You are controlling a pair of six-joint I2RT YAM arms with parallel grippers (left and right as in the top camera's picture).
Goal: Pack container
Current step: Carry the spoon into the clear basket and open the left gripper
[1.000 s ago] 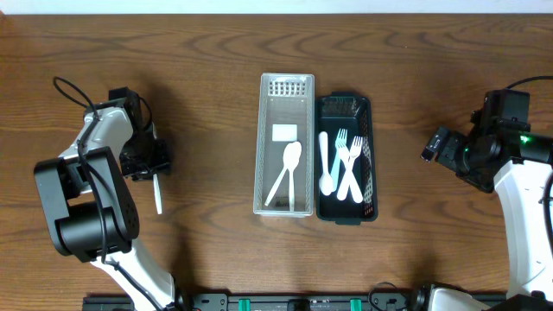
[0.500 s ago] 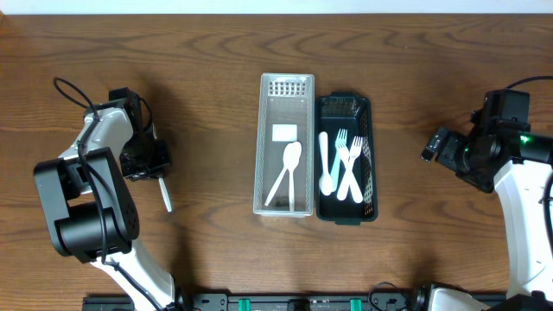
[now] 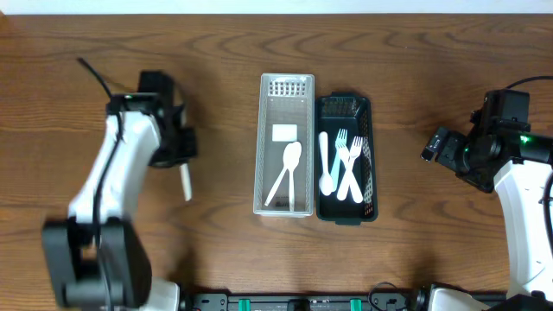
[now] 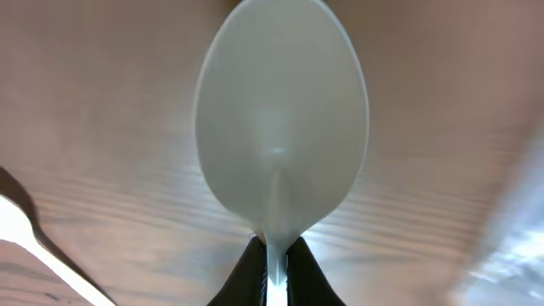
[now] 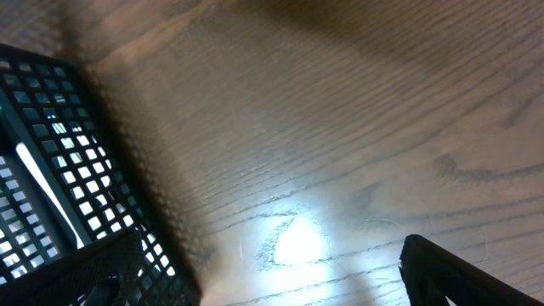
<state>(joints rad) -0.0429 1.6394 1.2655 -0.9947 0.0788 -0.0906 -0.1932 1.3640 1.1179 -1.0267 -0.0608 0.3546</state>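
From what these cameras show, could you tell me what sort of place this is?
Probably a robot test bench rather than a kitchen: the left arm and right arm flank a wooden table holding a clear bin and a black basket, each with white plastic cutlery.

A dark brown wood-grain table (image 3: 216,52) fills the view, with bright glare (image 5: 293,242) on it.

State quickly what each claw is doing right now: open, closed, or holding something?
Left claw: closed on a white plastic spoon.
Right claw: open, holding nothing.
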